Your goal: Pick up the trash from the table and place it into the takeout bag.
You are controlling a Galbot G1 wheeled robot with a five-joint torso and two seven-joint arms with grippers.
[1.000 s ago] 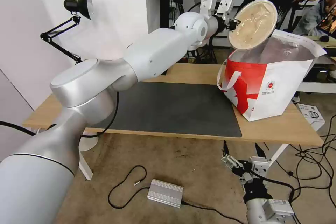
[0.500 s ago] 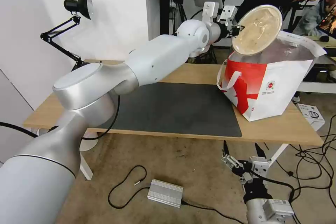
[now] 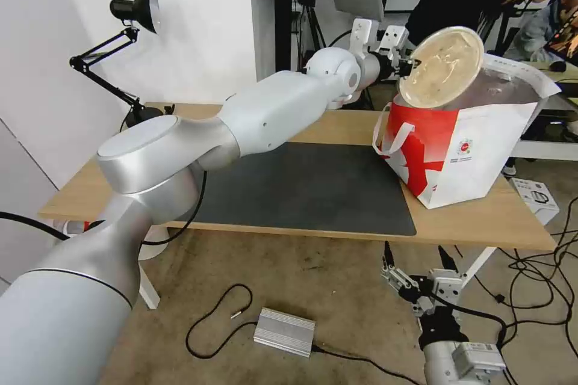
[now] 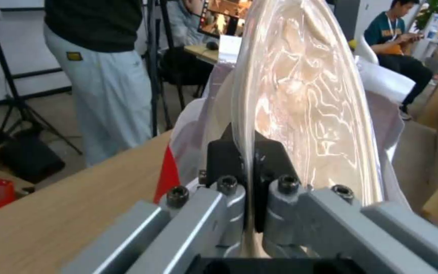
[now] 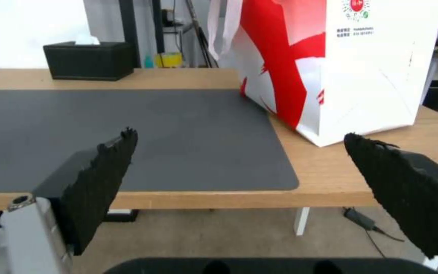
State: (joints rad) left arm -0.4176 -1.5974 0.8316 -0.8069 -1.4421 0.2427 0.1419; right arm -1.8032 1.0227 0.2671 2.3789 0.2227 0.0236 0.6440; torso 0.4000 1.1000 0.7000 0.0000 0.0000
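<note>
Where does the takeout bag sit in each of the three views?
Head view: the takeout bag stands at the right end of the table, under the beige bowl.
Left wrist view: it is right behind the bowl pinched in the left hand.
Right wrist view: it stands on the table beyond the open right hand.
Shared landmark: the bag's red panel.

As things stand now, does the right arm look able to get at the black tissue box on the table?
Probably not easily. The right gripper hangs open just above table height, short of the table edge, on the near side. The black tissue box sits at the far edge, across the grey mat.
</note>
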